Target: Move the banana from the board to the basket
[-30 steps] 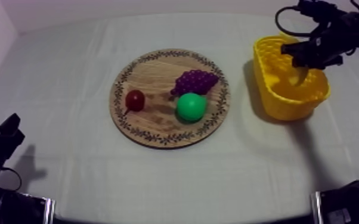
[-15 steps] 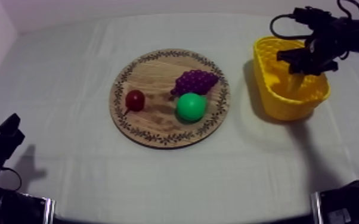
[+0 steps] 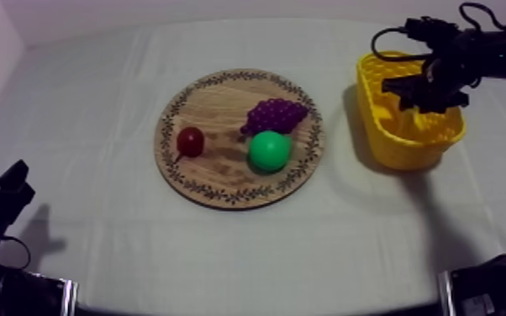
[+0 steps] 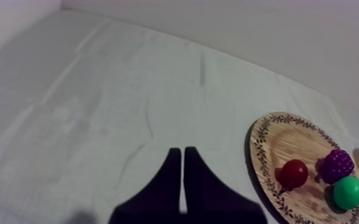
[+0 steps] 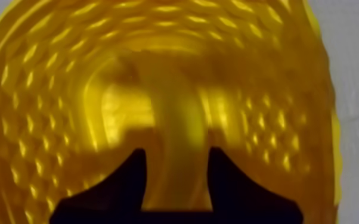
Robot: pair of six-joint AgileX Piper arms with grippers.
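The banana stands between the near fingers of my right gripper, which is part open around it inside the yellow basket. From above, my right gripper hangs over the yellow basket at the table's right side. The round wooden board lies mid-table and carries grapes, a green round fruit and a small red fruit. My left gripper is shut on nothing and rests low at the left, well away from the board.
Bare cloth surrounds the board, with a wide strip between it and the basket. The left wrist view has the grapes, the green fruit and the red fruit on the board.
My right gripper has sunk lower into the basket and shifted slightly left, with the banana between its part-open fingers. The left arm and the fruit on the board have not moved.
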